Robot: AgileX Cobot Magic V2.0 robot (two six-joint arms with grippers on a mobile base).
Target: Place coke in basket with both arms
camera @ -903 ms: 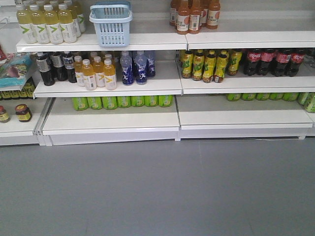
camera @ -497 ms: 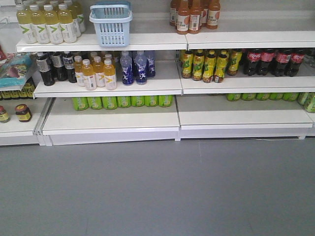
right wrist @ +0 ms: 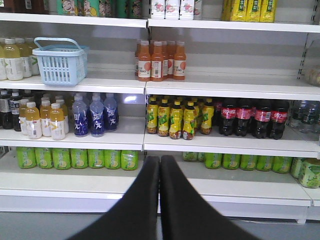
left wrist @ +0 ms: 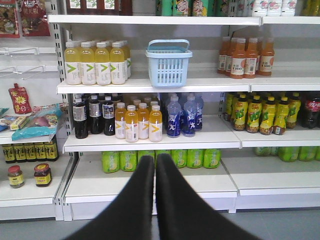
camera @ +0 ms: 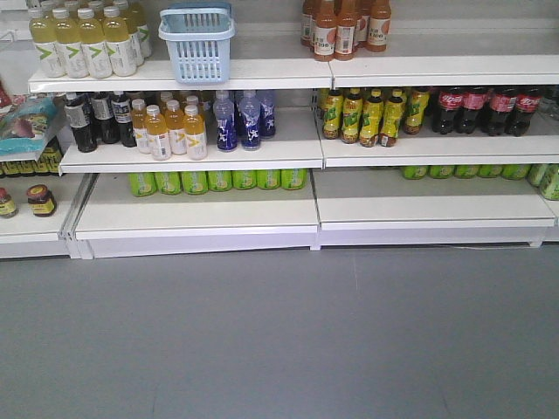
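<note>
Stock on view, operator:

1. Left tool (left wrist: 155, 161): your left wrist view shows its two black fingers (left wrist: 132, 205) closed tip to tip with nothing held between them. It points at the shelving from a distance.
2. Right tool (right wrist: 159, 160): it is in the same condition, closed, empty, and well apart from the goods.
3. Basket (camera: 196, 39): pale blue with slotted sides, standing upright on the upper shelf (camera: 279, 73) with its handle raised (you cannot see its inside from any view). The pale yellow bottles (camera: 83, 44) stand just beside it on the left. The orange bottles (camera: 345, 28) are well apart from it on the right.
4. Coke: you cannot make out the red can in any of the three views.
5. Middle shelf, left to right: black bottles (camera: 96, 120), amber bottles (camera: 170, 131), blue bottles (camera: 240, 118), yellow-labelled bottles (camera: 371, 113) and dark cola bottles (camera: 489, 109) with red labels.
6. Lower shelf: a row of green cans (camera: 218, 181) set far back, with more at the right end.
7. Far left bay: two small jars (camera: 26, 201).
8. Floor (camera: 279, 340): grey, running up to the foot of the shelving.
</note>
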